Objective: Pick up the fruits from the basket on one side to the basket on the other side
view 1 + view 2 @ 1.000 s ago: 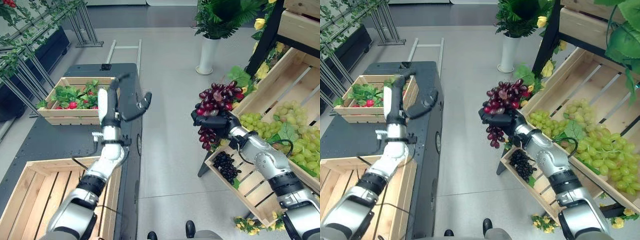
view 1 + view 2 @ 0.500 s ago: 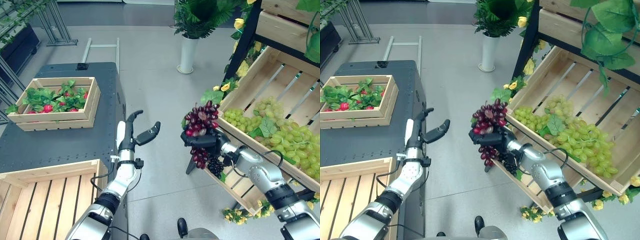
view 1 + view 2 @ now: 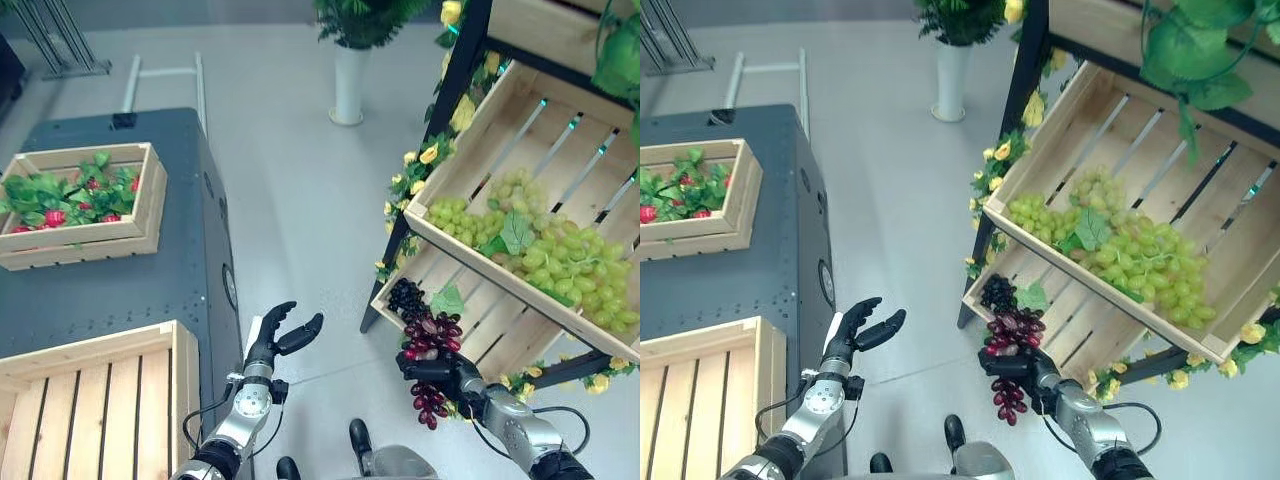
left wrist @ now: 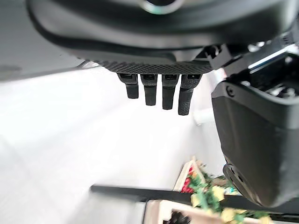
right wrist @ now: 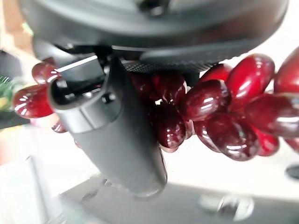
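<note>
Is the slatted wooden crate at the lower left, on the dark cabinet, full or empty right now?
Empty as far as shown: the slatted crate has bare slats with no fruit on them. The right hand holds the red grapes off to the right.

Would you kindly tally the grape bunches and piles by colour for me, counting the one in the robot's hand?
Red grapes: 1, the bunch of red grapes held in the right hand.
Dark purple grapes: 1, the dark purple grape bunch in the lower wooden crate.
Green grapes: 1, the pile of green grapes in the upper slatted crate.
Total: 3.
</note>
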Robot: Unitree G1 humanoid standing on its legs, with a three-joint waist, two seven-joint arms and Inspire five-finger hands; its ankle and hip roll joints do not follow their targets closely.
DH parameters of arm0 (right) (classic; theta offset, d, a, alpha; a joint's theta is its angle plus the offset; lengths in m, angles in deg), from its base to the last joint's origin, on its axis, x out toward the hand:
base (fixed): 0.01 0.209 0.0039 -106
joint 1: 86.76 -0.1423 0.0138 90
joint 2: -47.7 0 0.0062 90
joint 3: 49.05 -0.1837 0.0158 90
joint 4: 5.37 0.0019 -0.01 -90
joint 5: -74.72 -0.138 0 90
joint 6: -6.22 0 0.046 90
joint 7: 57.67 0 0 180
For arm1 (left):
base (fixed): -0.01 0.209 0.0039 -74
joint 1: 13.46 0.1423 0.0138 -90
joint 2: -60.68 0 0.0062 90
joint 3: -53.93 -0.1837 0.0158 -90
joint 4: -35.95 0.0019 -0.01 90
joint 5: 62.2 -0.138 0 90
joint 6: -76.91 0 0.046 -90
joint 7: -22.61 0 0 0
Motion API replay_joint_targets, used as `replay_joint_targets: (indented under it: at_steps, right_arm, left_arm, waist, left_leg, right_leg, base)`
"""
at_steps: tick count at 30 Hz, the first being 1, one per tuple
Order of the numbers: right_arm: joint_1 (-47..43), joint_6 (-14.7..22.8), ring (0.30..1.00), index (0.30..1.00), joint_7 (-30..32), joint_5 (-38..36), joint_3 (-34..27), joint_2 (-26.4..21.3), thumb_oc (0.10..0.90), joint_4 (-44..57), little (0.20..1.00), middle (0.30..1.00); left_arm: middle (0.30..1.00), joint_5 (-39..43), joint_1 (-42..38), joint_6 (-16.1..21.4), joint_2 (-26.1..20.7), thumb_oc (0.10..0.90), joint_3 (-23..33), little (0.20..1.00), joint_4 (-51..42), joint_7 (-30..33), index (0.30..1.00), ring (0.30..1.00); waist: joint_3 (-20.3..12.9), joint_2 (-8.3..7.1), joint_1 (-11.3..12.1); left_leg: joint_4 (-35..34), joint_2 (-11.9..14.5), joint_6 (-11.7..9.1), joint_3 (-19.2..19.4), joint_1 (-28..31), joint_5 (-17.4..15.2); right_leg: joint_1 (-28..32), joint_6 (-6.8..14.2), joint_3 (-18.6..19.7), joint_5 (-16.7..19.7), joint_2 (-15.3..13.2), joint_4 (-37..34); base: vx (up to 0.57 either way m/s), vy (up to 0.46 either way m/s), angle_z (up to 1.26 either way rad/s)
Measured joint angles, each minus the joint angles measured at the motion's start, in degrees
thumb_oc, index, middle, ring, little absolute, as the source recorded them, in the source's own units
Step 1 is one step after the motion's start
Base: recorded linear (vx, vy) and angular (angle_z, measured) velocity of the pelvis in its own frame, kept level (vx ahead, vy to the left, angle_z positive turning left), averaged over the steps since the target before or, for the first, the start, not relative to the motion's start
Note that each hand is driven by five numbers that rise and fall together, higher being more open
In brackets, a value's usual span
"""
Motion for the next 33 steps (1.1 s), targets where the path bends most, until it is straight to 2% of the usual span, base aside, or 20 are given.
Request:
replay_joint_targets:
  at_steps: [3,9,12,17,19,21,22,26,29,33]
  right_arm:
    - [-0.57,1.81,0.3,0.3,1.38,0.24,-1.1,-0.07,0.4,-3.13,0.3,0.3]
    - [-6.2,3.23,0.3,0.3,4.83,0.27,-3.21,-0.5,0.4,-5.04,0.3,0.3]
    - [-12.49,4.17,0.3,0.3,6.11,2.99,-3.34,-2.89,0.4,-5.61,0.3,0.3]
    - [-19.05,2.8,0.3,0.3,8.03,14.24,-2.34,-5.9,0.4,-10.55,0.3,0.3]
    - [-22.79,0.26,0.3,0.3,9.33,20.1,-0.96,-8.4,0.4,-14.32,0.3,0.3]
    - [-23.44,-0.98,0.3,0.3,10.16,23.56,-0.58,-10.18,0.4,-14.54,0.3,0.3]
    - [-24.1,-1.89,0.3,0.3,11.75,28.48,-0.18,-11.99,0.4,-14.85,0.3,0.3]
    - [-27.01,-5.54,0.3,0.3,15.12,40.18,2.61,-17.7,0.4,-13.29,0.3,0.3]
    - [-28.39,-8.03,0.3,0.3,16.9,47.57,2.7,-19.29,0.4,-11.88,0.3,0.3]
    - [-31.27,-8.85,0.3,0.3,18.67,46.21,3.73,-20.55,0.4,-10.92,0.3,0.3]
  left_arm:
    - [0.9,0.56,-0.72,0.02,-0.02,0.8,-0.56,0.9,0.04,-0.68,0.9,0.9]
    - [0.9,0.56,-6.03,0.04,-0.29,0.8,-1.56,0.9,-0.33,-0.65,0.9,0.9]
    - [0.9,0.44,-13.27,0.07,-1.13,0.8,-3.62,0.9,-1.49,-0.52,0.9,0.9]
    - [0.9,-0.2,-17.71,0.03,-2.8,0.8,-6.79,0.9,-1.66,-0.36,0.9,0.9]
    - [0.9,-0.51,-18.91,0.01,-3.99,0.8,-7.26,0.9,-1.66,-0.25,0.9,0.9]
    - [0.9,-0.51,-18.98,-0.01,-4.54,0.8,-7.35,0.9,-1.65,-0.2,0.9,0.9]
    - [0.9,-0.52,-18.97,-0.01,-5.21,0.8,-7.51,0.9,-1.46,-0.11,0.9,0.9]
    - [0.9,-0.52,-18.66,-0.02,-6.76,0.8,-8.25,0.9,-1.31,0.29,0.9,0.9]
    - [0.9,-0.54,-18.51,-0.01,-6.85,0.8,-8.42,0.9,-1.3,0.29,0.9,0.9]
    - [0.9,-0.56,-18.66,0.1,-6.86,0.8,-8.71,0.9,-1.4,0.29,0.9,0.9]
  waist:
    - [2.54,0.57,-0.31]
    - [10.57,2.63,-0.29]
    - [15.6,3.98,-0.5]
    - [16.46,3.45,-0.06]
    - [16.73,2.94,0.6]
    - [16.79,2.9,1.13]
    - [16.9,2.82,1.44]
    - [17.4,2.7,1.47]
    - [17.41,2.69,1.51]
    - [17.43,2.74,1.53]
  left_leg:
    - [1.11,0.01,0.22,0.0,-1.21,-0.15]
    - [7.6,0.22,0.38,-0.35,-6.63,-2.27]
    - [19.92,1.66,0.98,-1.72,-15.18,-6.81]
    - [31.86,2.16,1.59,-3.31,-23.01,-11.72]
    - [37.25,2.39,2.1,-3.6,-26.68,-13.79]
    - [39.81,2.46,2.12,-4.13,-28.6,-14.71]
    - [42.38,2.6,2.22,-4.69,-30.52,-15.61]
    - [46.43,2.71,2.42,-5.71,-34.9,-16.43]
    - [47.29,2.4,2.41,-6.52,-36.83,-16.42]
    - [48.49,2.4,2.1,-6.96,-38.9,-16.61]
  right_leg:
    - [-0.67,0.04,-0.23,0.08,-0.2,0.12]
    - [-4.07,-0.61,-0.64,0.4,-0.41,2.94]
    - [-10.42,-0.99,-3.51,-2.69,-0.58,11.8]
    - [-19.49,-0.76,-3.96,-9.47,-1.4,27.31]
    - [-23.59,-1.01,-3.9,-12.01,-1.77,33.3]
    - [-25.48,-1.1,-3.98,-13.04,-1.83,35.92]
    - [-27.28,-1.12,-4.15,-14.11,-1.89,38.43]
    - [-31.44,-1.07,-4.57,-15.24,-2.11,42.47]
    - [-33.27,-1.1,-4.64,-15.24,-2.0,43.34]
    - [-35.59,-1.69,-4.64,-15.64,-1.84,45.01]
  base:
    - [-0.08,-0.055,0.04]
    - [-0.15,-0.042,0.05]
    - [-0.16,-0.049,0.24]
    - [-0.1,-0.065,0.15]
    - [-0.06,-0.041,0.1]
    - [-0.06,-0.013,0.09]
    - [-0.06,0.001,0.11]
    - [-0.05,0.024,0.09]
    - [-0.02,0.011,0.01]
    - [0.0,0.0,0.0]
